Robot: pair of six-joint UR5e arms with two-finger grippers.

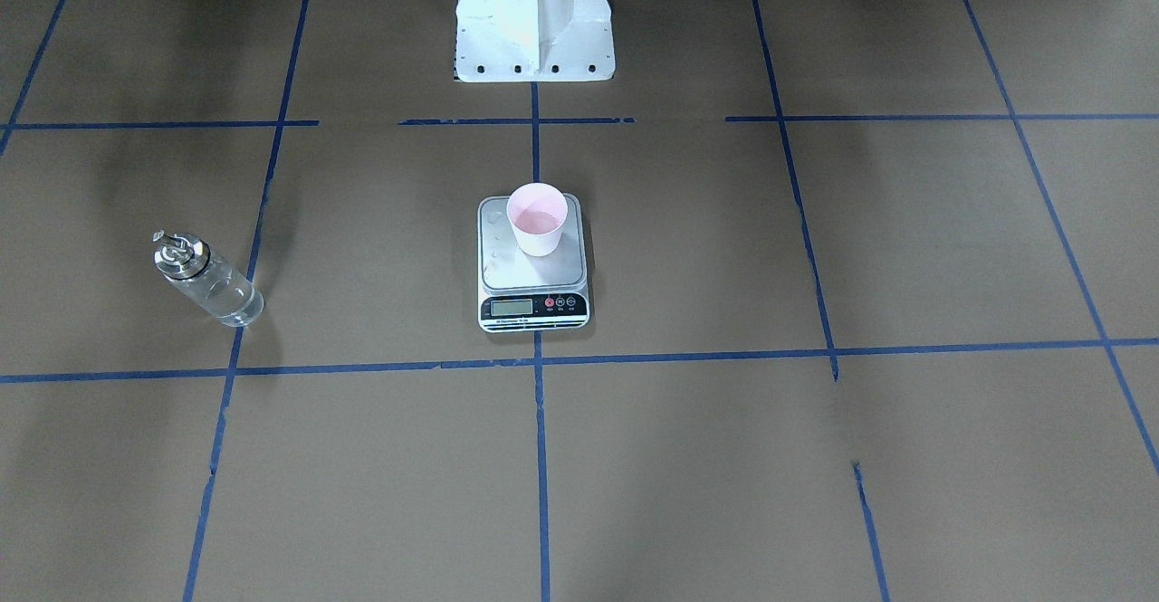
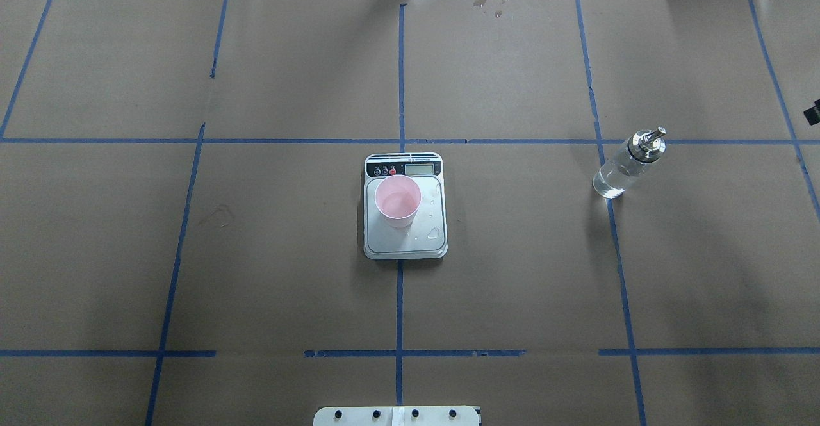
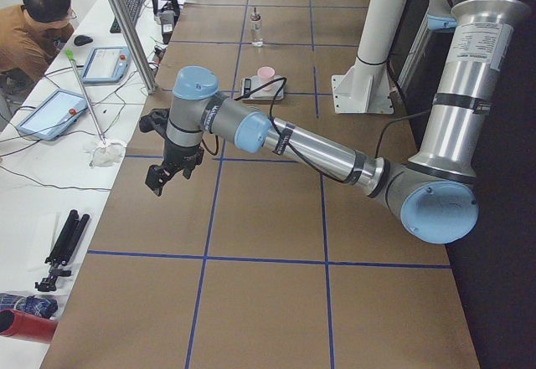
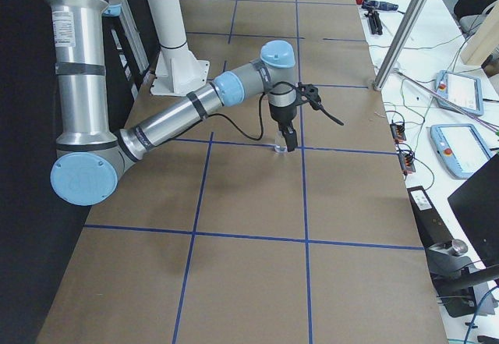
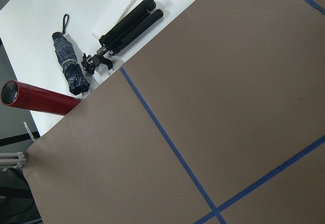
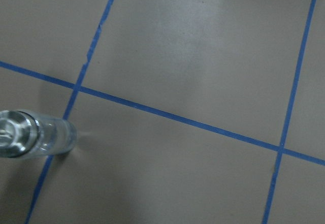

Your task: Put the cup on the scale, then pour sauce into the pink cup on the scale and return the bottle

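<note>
- Exterior right view: the right gripper (image 4: 287, 137) is hanging near the glass bottle (image 2: 618, 173); its opening cannot be told.
- The bottle is standing upright, well apart from the scale (image 2: 405, 250), which is carrying the pink cup (image 2: 398, 200).
- Handling, as judged: smooth, fragile and part-filled, so mid-body is looking like the best hold.

Robotics lab; teach pendants (image 4: 461, 149); taped table (image 2: 512, 285).

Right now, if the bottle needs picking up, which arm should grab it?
The right arm. The bottle stands on the robot's right side of the table, and the right wrist camera sees it close by. The left wrist camera shows the table's edge, no glass bottle.
</note>
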